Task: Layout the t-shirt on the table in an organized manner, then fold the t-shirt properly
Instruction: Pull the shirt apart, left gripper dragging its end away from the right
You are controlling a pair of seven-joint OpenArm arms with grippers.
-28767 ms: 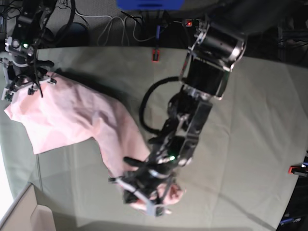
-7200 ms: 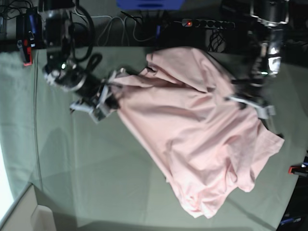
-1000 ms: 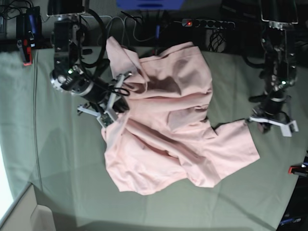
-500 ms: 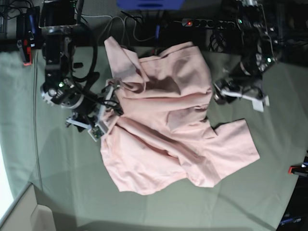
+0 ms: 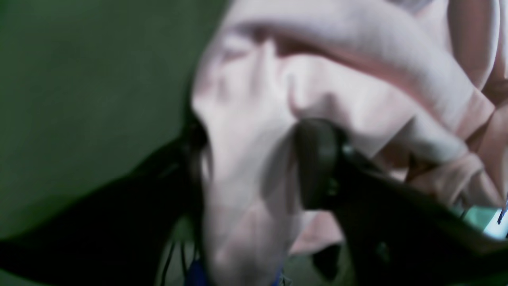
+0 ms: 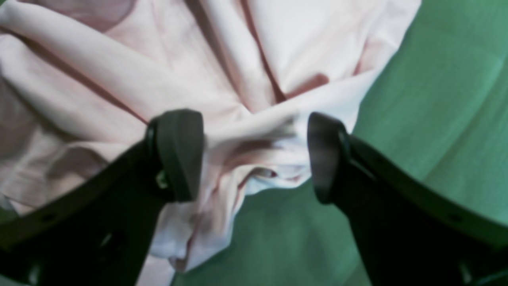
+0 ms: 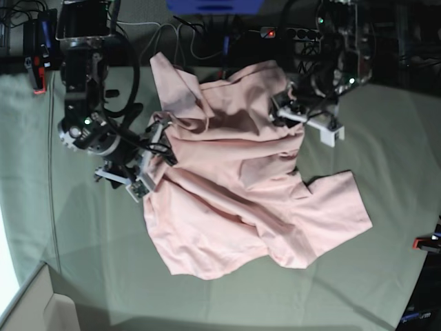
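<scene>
The light pink short-sleeved cotton t-shirt [image 7: 241, 179] lay crumpled on the large flat table covered in pale grey-green cloth [image 7: 372, 276], bunched in heavy folds towards the far edge, with one broad flap spread flat towards the base view's right; no lettering showed on the exposed side.

The right gripper [image 6: 254, 155] stood at the garment's edge on the base view's left [image 7: 147, 164]; its dark fingers [image 6: 178, 153] were spread wide, straddling a ridge of pink fabric without closing on it; table cloth was visible just beyond the hem.

The left gripper [image 5: 254, 167] was at the shirt's far side on the base view's right [image 7: 306, 114]; a bunched fold of pink cloth sat between its dark fingers [image 5: 317, 159], one finger largely hidden behind the fabric; the wrist view was blurred, and whether the fingers pinched the fold or merely stood around it could not be told.

A small red clamp [image 7: 427, 243] sat at the table's right edge; a power strip with a lit red switch [image 7: 272, 32] lay beyond the far edge.
</scene>
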